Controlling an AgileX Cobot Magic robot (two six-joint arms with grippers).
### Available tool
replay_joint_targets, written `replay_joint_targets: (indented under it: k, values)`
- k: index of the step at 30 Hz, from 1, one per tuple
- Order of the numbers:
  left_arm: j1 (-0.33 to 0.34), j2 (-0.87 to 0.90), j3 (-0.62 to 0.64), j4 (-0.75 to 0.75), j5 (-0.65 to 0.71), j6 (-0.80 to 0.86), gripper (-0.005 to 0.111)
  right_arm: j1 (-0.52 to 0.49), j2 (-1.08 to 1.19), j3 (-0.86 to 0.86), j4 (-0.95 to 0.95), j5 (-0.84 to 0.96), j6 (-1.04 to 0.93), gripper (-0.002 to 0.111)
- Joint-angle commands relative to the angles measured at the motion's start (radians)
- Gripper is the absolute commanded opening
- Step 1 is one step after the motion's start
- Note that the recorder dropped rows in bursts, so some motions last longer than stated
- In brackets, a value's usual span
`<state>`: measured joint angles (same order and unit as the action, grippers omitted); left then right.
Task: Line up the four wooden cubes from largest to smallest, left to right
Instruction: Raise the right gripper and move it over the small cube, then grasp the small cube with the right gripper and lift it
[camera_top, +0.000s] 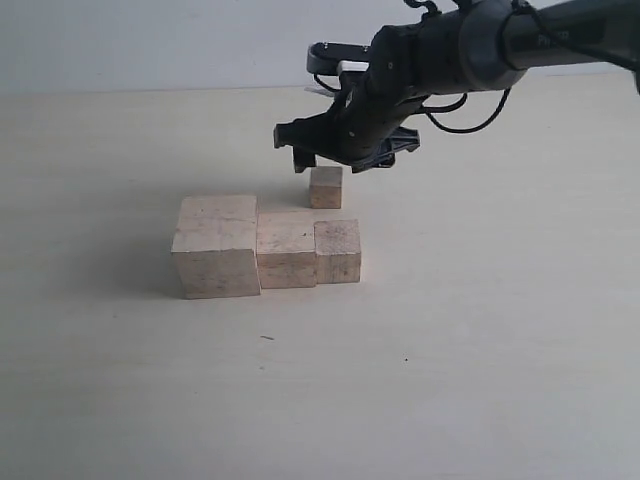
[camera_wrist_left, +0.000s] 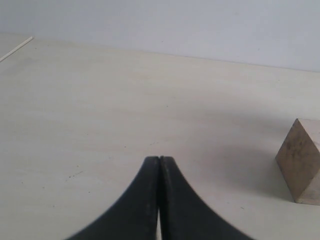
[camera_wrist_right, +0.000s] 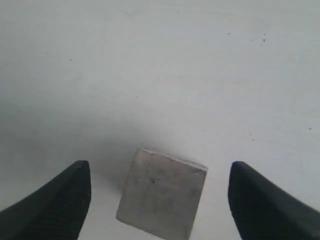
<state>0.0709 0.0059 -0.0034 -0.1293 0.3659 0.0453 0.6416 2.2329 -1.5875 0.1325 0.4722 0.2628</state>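
The largest wooden cube (camera_top: 215, 245) stands at the left end of the near row on the counter (camera_top: 480, 350). It touches the second-largest cube (camera_top: 287, 248), which in turn touches the third cube (camera_top: 338, 250) on its right. Behind the third cube, apart from the row, sits the smallest cube (camera_top: 326, 187). My right pincer (camera_top: 343, 158) hangs just above it, spread wide. In the right wrist view the little cube lies between my two dark fingers (camera_wrist_right: 55, 205), skewed to them and touching neither. My left pincer (camera_wrist_left: 159, 162) is pressed together on nothing, over bare counter. One wooden cube (camera_wrist_left: 302, 165) shows edge-on off to the side; which of the four it is I cannot tell.
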Motion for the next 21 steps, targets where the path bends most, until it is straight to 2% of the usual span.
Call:
replay_joint_targets:
  k: [1,4,6,8,11,12,21]
  values:
    - [-0.007,-0.006,0.003,-0.001,-0.008,-0.002,0.000,-0.002,0.053,-0.053,-0.009,0.032,0.010,0.072]
    - [-0.016,-0.006,0.003,-0.001,-0.008,-0.002,0.000,-0.002,0.072,-0.084,-0.009,0.056,0.012,0.071]
    - [-0.021,-0.006,0.003,-0.001,-0.008,-0.002,0.000,-0.002,0.071,-0.100,-0.009,0.091,0.019,0.061]
    - [-0.023,-0.006,0.003,-0.001,-0.008,-0.002,0.000,-0.002,0.071,-0.122,-0.020,0.146,0.029,0.043]
    - [-0.023,-0.006,0.003,-0.001,-0.008,-0.002,0.000,-0.002,0.071,-0.157,-0.043,0.237,0.006,0.006]
    - [-0.023,-0.006,0.003,-0.001,-0.008,-0.002,0.000,-0.002,0.069,-0.171,-0.043,0.272,-0.020,0.001]
    - [-0.023,-0.006,0.003,-0.001,-0.008,-0.002,0.000,-0.015,-0.073,-0.207,-0.069,0.495,-0.291,0.000]
